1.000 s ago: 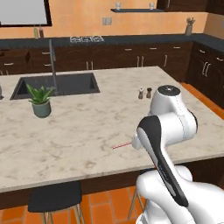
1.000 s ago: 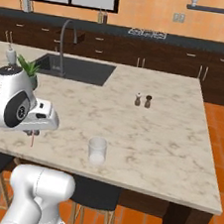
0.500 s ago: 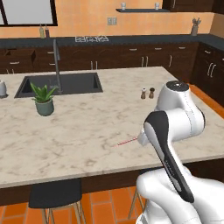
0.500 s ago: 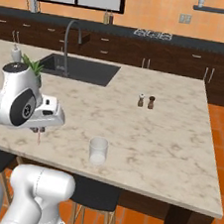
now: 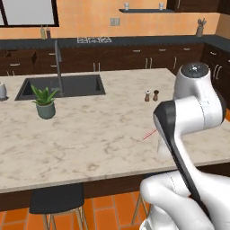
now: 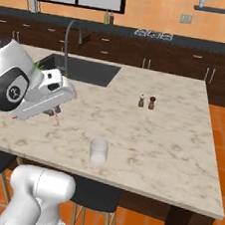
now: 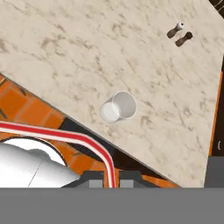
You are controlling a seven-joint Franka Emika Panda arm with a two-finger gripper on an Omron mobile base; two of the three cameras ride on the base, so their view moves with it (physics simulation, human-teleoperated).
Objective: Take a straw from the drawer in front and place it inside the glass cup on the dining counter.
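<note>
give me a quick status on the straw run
Gripper shut on the straw. Glass cup upright near the dining counter front edge, empty. Salt and pepper shakers well clear.

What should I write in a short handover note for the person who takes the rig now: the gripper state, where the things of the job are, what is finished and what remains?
Gripper: shut on the straw, which runs up between the fingers in the hand view.
Glass cup: upright on the dining counter near its front edge, empty.
Gripper is held above the counter, to the left of the cup in the right base view.
Done: straw picked up and brought to the counter.
Left: move over the cup, lower the straw into it, release.
</note>
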